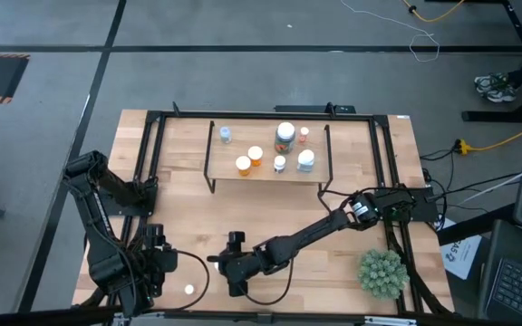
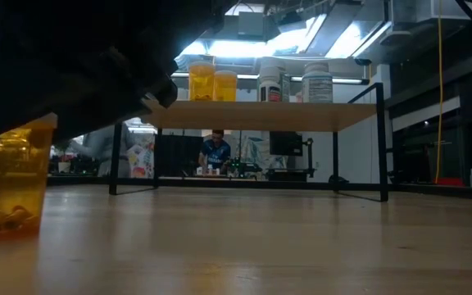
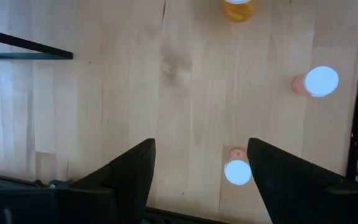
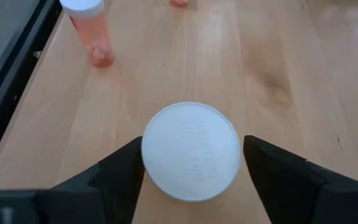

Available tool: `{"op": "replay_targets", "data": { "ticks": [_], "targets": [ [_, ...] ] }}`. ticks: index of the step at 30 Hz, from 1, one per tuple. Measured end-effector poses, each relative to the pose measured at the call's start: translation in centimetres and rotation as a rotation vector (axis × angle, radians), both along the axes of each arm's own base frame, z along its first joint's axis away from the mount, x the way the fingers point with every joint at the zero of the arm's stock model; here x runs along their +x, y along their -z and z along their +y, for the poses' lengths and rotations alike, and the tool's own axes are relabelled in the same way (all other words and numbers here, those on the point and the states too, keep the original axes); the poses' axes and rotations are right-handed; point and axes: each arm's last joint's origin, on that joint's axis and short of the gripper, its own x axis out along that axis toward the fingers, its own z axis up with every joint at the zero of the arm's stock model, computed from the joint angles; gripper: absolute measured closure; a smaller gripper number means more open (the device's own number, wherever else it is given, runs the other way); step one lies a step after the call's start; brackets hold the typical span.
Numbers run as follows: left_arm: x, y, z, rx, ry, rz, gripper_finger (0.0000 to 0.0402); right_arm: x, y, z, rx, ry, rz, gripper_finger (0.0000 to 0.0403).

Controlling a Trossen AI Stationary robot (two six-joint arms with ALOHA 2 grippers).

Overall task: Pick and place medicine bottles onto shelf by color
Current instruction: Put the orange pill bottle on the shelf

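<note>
The light-wood shelf (image 1: 270,174) (image 2: 260,116) stands at the table's far middle and carries several medicine bottles, among them two orange ones (image 1: 249,160) (image 2: 212,82) and a larger jar (image 1: 285,136). My right gripper (image 1: 234,270) (image 4: 190,171) is open near the table's near edge. Its fingers straddle an upright orange bottle with a white cap (image 4: 190,150) (image 2: 6,176), which stands on its base. My left gripper (image 1: 157,261) (image 3: 199,168) is open above the near left of the table, with a small white-capped bottle (image 3: 237,171) (image 1: 188,289) standing below it. My right gripper comes at the orange bottle from above, pointing down, one finger on each side of its white cap. One finger (image 4: 124,168) shows right beside the cap's rim (image 4: 146,155) and the other stands apart. Whether any finger touches, I cannot tell.
One more white-capped bottle stands on the table nearby, a pinkish one (image 3: 319,81) (image 4: 91,31). A spiky green plant (image 1: 381,273) sits at the near right corner. Black frame rails (image 1: 152,163) run along the table's sides. A person shows in the room beyond (image 2: 215,152).
</note>
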Motion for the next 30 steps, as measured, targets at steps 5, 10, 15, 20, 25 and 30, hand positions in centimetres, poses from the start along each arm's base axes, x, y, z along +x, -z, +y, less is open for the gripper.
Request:
{"op": "replay_targets", "data": {
  "ticks": [5,10,15,20,25,30],
  "targets": [
    [0.0,0.0,0.0,0.0,0.0,0.0,0.0151,0.0,0.0,0.0,0.019,0.011,0.0,0.0168],
    [0.0,0.0,0.0,0.0,0.0,0.0,0.0151,0.2,-0.4,-0.3,0.059,0.056,-0.008,0.0185],
    [0.0,0.0,0.0,0.0,0.0,0.0,0.0151,0.9,-3.3,-1.3,0.094,0.109,-0.039,0.0185],
    [0.0,0.0,0.0,0.0,0.0,0.0,0.0151,0.7,-6.9,-3.3,-0.038,0.25,0.026,0.0185],
    [0.0,0.0,0.0,0.0,0.0,0.0,0.0151,-1.0,-10.7,-5.4,-0.125,0.425,0.069,0.0185],
    [0.0,0.0,0.0,0.0,0.0,0.002,0.0151,-3.5,-14.1,-6.5,-0.102,0.502,0.089,0.0185]
  ]
}}
